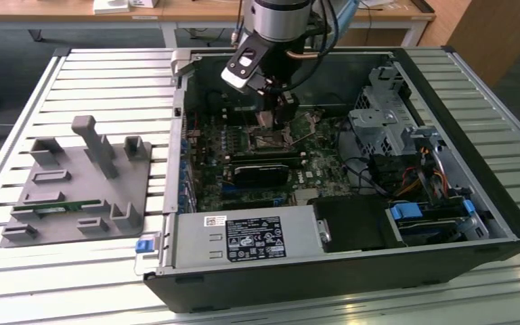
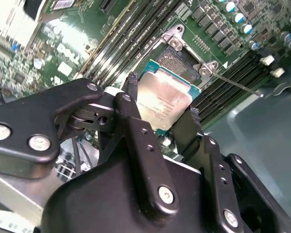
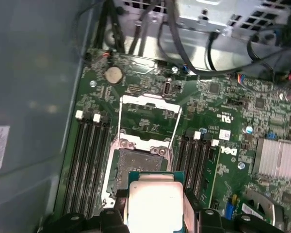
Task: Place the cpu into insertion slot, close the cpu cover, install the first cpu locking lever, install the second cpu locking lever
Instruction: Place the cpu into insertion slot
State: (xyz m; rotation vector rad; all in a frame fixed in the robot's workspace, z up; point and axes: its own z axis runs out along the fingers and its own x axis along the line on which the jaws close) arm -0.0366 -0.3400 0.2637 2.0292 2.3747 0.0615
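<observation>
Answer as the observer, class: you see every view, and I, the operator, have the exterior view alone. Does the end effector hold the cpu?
Observer: Yes; in both wrist views the end effector grips the cpu by two opposite edges.
Operator: Is it seated?
Observer: No; in the first wrist view the slot shows a bare dark centre beside the cpu.
Operator: And the cover?
Observer: The cover is open, beyond the slot.
</observation>
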